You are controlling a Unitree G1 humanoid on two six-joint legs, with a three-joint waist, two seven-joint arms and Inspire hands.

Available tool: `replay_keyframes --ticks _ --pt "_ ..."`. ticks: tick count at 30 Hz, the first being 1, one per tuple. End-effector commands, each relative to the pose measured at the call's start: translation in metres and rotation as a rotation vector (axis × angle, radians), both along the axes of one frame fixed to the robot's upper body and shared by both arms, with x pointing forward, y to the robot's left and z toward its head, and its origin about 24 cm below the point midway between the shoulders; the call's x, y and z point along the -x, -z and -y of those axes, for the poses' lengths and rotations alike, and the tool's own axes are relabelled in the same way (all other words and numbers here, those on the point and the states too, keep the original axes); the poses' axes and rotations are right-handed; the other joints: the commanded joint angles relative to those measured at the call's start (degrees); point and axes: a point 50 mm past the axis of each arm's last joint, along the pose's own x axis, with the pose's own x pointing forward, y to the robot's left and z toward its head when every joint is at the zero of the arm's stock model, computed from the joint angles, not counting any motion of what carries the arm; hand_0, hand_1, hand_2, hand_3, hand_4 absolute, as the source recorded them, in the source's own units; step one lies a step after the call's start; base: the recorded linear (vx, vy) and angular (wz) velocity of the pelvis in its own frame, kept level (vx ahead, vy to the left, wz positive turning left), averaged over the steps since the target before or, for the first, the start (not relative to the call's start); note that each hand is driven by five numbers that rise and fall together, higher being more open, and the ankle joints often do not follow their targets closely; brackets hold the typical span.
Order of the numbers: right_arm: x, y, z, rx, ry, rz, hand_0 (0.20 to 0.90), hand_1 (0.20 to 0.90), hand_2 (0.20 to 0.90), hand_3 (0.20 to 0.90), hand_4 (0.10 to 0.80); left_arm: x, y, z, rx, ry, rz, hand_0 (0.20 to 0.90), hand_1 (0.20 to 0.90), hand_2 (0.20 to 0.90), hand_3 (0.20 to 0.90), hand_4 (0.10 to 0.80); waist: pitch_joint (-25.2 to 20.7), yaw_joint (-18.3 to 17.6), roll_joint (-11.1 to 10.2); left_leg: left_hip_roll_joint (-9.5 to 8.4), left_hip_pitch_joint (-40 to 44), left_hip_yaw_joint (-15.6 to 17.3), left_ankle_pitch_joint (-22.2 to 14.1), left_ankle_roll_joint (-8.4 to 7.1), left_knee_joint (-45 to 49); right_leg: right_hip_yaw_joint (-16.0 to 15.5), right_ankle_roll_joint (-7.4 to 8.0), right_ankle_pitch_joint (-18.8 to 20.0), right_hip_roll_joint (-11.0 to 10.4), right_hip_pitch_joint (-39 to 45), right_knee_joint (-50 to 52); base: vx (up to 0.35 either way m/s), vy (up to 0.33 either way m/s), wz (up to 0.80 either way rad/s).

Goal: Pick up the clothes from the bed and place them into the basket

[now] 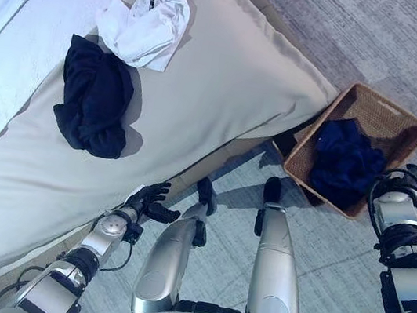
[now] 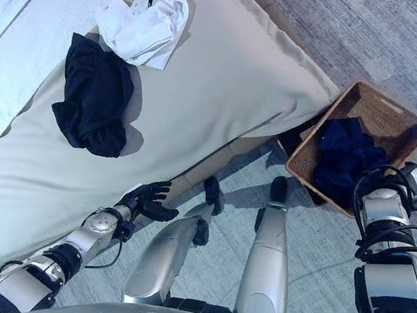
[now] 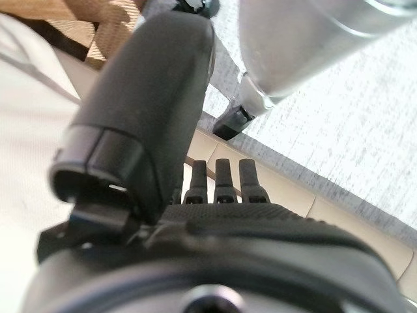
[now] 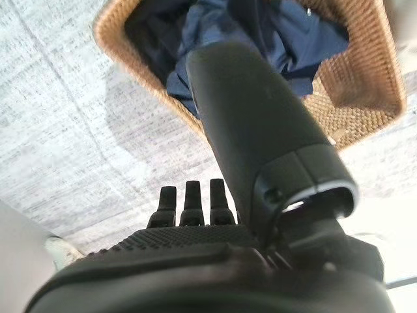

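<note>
A crumpled white garment (image 1: 142,23) and a black garment (image 1: 94,99) lie on the beige bed cover (image 1: 228,80), the black one just nearer to me. A brown woven basket (image 1: 404,124) stands on the floor at the bed's corner to my right, with a dark blue garment (image 1: 346,162) inside. My left hand (image 1: 152,199) is open and empty at the bed's near edge, well short of the black garment. My right hand (image 4: 254,130) is open and empty, held just over the basket's near rim (image 4: 365,104), with the blue garment (image 4: 280,32) past its thumb.
White bedding (image 1: 10,6) covers the bed's far left side. Grey carpet (image 1: 385,42) surrounds the basket, and pale floor (image 1: 332,279) lies in front of the bed.
</note>
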Motion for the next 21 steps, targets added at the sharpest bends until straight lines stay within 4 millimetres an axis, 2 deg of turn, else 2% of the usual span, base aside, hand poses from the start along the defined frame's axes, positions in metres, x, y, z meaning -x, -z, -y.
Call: replay_keyframes --ticks 1,5,8,9,11,13,15,17,18,19,21 --pt "0.008 -0.054 0.03 0.125 0.082 0.235 0.9 0.9 0.9 0.9 0.8 0.022 0.009 -0.017 -0.001 -0.049 -0.026 0.9 0.9 0.9 0.9 0.8 0.3 -0.7 3.7 -3.02 1.4 -2.0 -6.5 1.22 5.2 -5.1 -2.15 0.3 1.7 7.6 -8.0 0.043 0.077 0.15" --pt "0.008 -0.06 0.016 0.138 0.014 0.417 0.9 0.9 0.9 0.9 0.8 0.034 0.015 -0.024 -0.004 -0.083 -0.061 0.9 0.9 0.9 0.9 0.8 -1.5 -0.9 1.5 -2.4 5.3 -2.1 -5.6 0.93 0.4 -5.0 -1.07 1.9 2.5 11.6 -12.6 0.096 0.087 0.06" --pt "0.011 -0.07 -0.008 0.079 -0.096 0.622 0.9 0.9 0.9 0.9 0.8 0.045 0.021 -0.034 -0.017 -0.132 -0.101 0.9 0.9 0.9 0.9 0.8 -3.7 -1.1 -1.2 -1.93 8.5 -2.2 -5.6 0.98 -2.5 -5.1 -0.11 2.9 2.9 15.4 -15.7 0.111 0.051 0.02" --pt "0.011 -0.071 -0.01 0.074 -0.107 0.644 0.9 0.9 0.9 0.9 0.8 0.046 0.022 -0.035 -0.017 -0.135 -0.104 0.9 0.9 0.9 0.9 0.8 -3.8 -1.1 -1.4 -1.91 8.7 -2.2 -5.6 0.99 -2.7 -5.1 -0.07 3.0 2.9 15.7 -15.9 0.139 0.069 0.1" --pt "0.015 -0.086 -0.036 -0.017 -0.236 0.829 0.9 0.9 0.9 0.9 0.8 0.058 0.029 -0.042 -0.022 -0.188 -0.152 0.9 0.9 0.9 0.9 0.8 -6.4 -1.1 -4.0 -1.86 11.4 -2.2 -6.2 1.23 -4.2 -5.3 0.48 3.5 3.2 19.3 -18.5 0.156 0.083 0.11" --pt "0.017 -0.099 -0.053 -0.148 -0.343 0.972 0.9 0.9 0.9 0.9 0.8 0.069 0.035 -0.047 -0.028 -0.223 -0.186 0.9 0.9 0.9 0.9 0.8 -8.1 -0.7 -5.8 -2.05 13.0 -2.5 -7.0 1.6 -4.3 -5.4 0.74 3.7 3.2 21.7 -19.9 0.143 0.078 0.06" --pt "0.012 -0.102 -0.076 -0.464 -0.497 1.1 0.9 0.9 0.9 0.9 0.8 0.081 0.041 -0.053 -0.031 -0.264 -0.231 0.9 0.9 0.9 0.9 0.8 -9.8 0.1 -7.5 -2.26 14.3 -2.7 -8.2 2.04 -3.5 -5.6 1.04 3.9 2.9 23.9 -20.8 0.146 0.093 0.16" --pt "0.004 -0.096 -0.096 -0.724 -0.629 1.144 0.9 0.9 0.9 0.9 0.8 0.092 0.048 -0.056 -0.041 -0.286 -0.283 0.9 0.9 0.9 0.9 0.8 -11.8 1.1 -8.8 -2.26 15.5 -2.9 -9.1 2.39 -3.1 -6.2 1.3 3.8 2.6 25.8 -21.3 0.186 0.099 0.21" --pt "0.0 -0.093 -0.108 -0.791 -0.721 1.144 0.9 0.9 0.9 0.9 0.8 0.1 0.052 -0.057 -0.047 -0.295 -0.313 0.9 0.9 0.9 0.9 0.8 -12.9 1.7 -9.3 -2.34 16.2 -3.2 -9.4 2.59 -3.1 -6.4 1.48 3.9 2.5 26.8 -21.7 0.238 0.103 0.14" --pt "-0.002 -0.094 -0.119 -0.764 -0.811 1.125 0.9 0.9 0.9 0.9 0.8 0.109 0.055 -0.058 -0.054 -0.301 -0.342 0.9 0.9 0.9 0.9 0.8 -14.0 2.3 -9.8 -2.45 16.9 -3.6 -9.7 2.79 -3.2 -6.4 1.69 4.0 2.4 27.8 -22.1 0.229 0.103 0.24" --pt "-0.005 -0.094 -0.128 -0.738 -0.858 1.077 0.9 0.9 0.9 0.9 0.8 0.12 0.059 -0.061 -0.066 -0.311 -0.379 0.9 0.9 0.9 0.9 0.8 -15.3 3.0 -10.4 -2.62 17.6 -4.0 -9.6 3.07 -3.6 -6.4 2.05 4.5 2.2 28.6 -22.8 0.172 0.092 0.29"
